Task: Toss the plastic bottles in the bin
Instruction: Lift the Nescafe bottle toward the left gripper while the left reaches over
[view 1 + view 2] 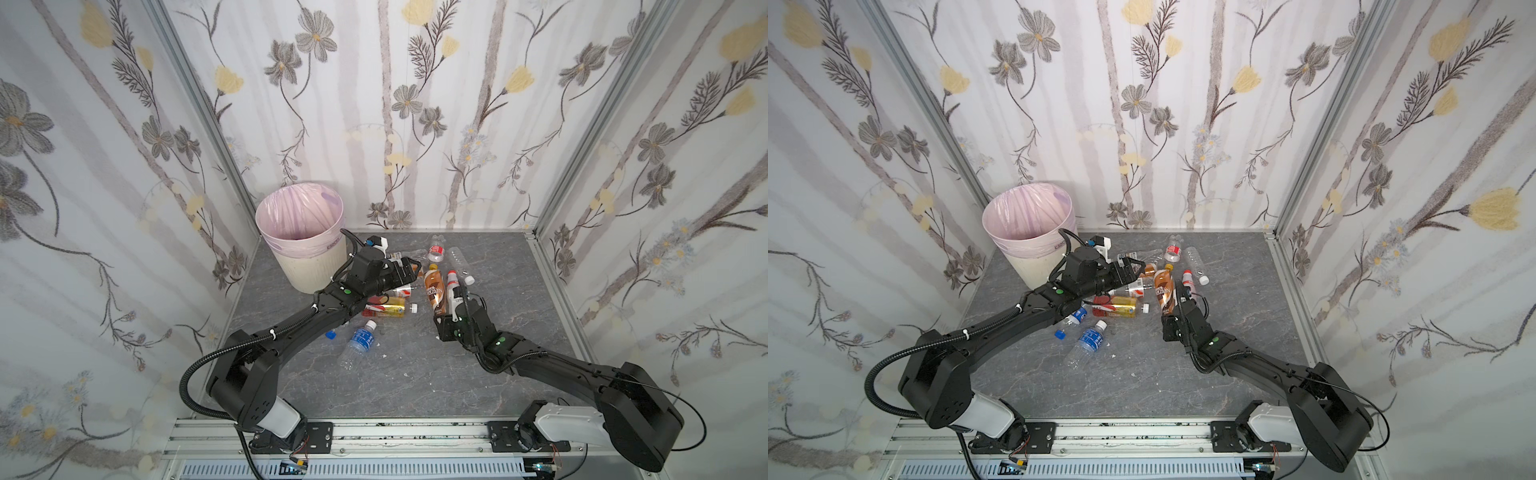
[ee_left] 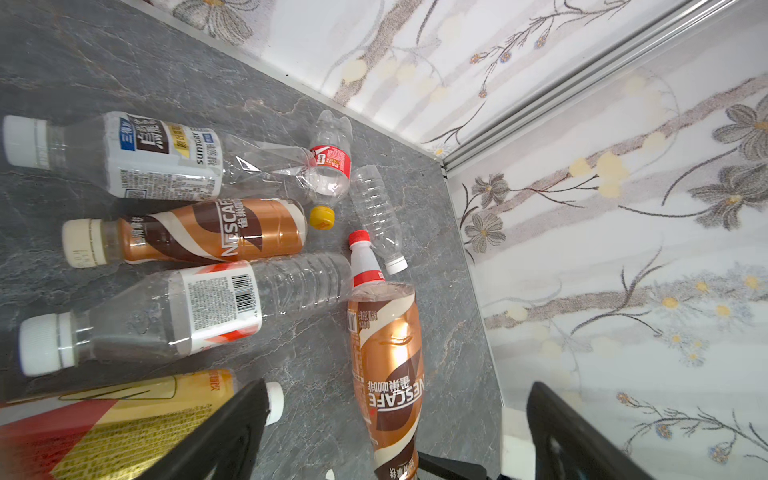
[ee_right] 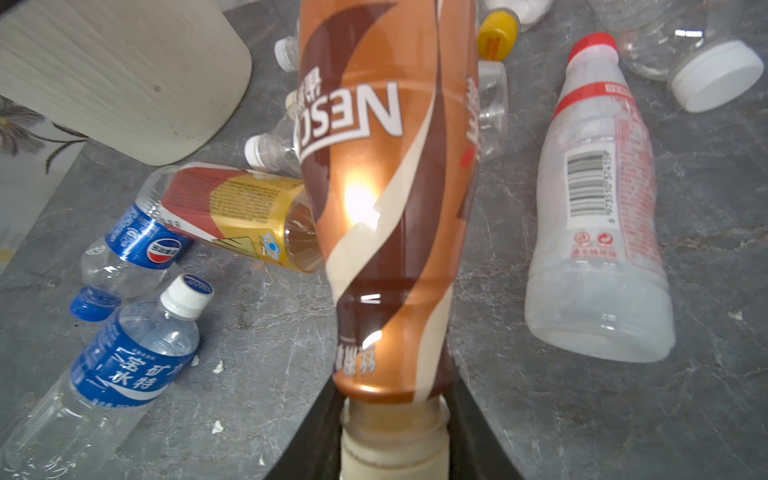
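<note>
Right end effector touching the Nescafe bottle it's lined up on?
Touching. Right wrist view: right end effector fingers sit flush against the Nescafe bottle neck on both sides, no gap.

Left arm and right arm: matte black links, white base housings. Behind each set of jaws, a green dot; ribbed black cable held by seemingly white ties.
</note>
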